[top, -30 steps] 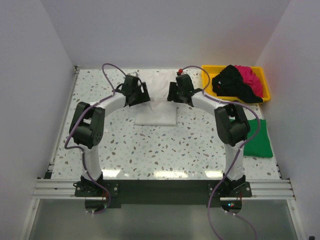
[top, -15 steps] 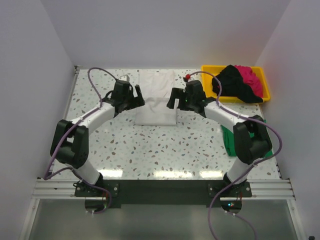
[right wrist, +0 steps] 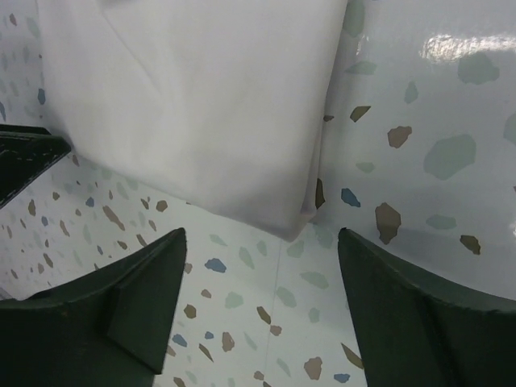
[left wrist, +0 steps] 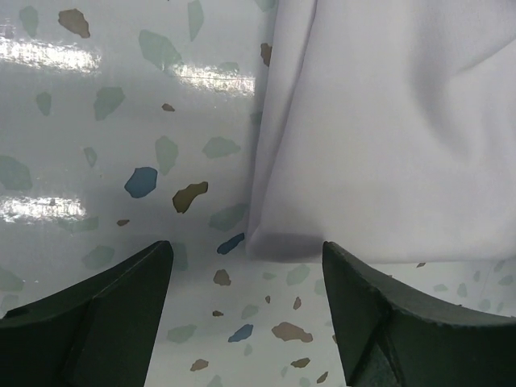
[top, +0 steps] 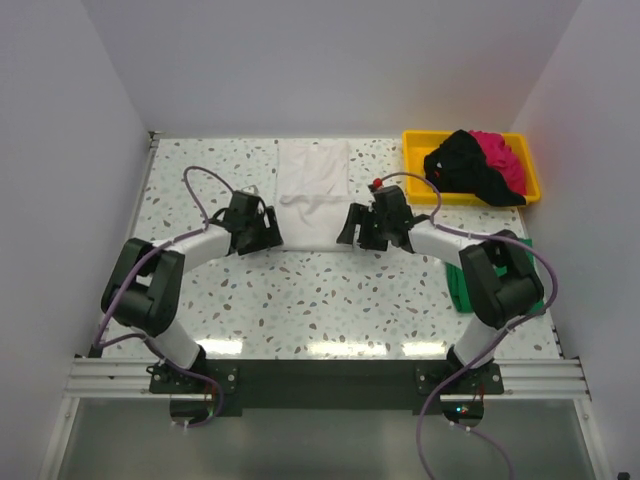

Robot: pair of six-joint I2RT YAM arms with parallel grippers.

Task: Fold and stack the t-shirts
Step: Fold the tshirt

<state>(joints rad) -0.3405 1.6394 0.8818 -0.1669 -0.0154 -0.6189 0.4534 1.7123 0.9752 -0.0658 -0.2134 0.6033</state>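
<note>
The white t-shirt lies folded in a long strip at the middle back of the table. My left gripper is open and empty at its near left corner; that corner lies just beyond the gap between the fingers. My right gripper is open and empty at its near right corner. The black t-shirt and the magenta-pink t-shirt lie bunched in the yellow tray. The green t-shirt lies folded at the right edge, partly behind my right arm.
The yellow tray stands at the back right corner. White walls close in the table on the left, back and right. A metal rail runs along the near edge by the arm bases.
Both grippers have drawn back toward the near side, from the middle of the white t-shirt to its near corners. The white t-shirt still lies about as long as before.
</note>
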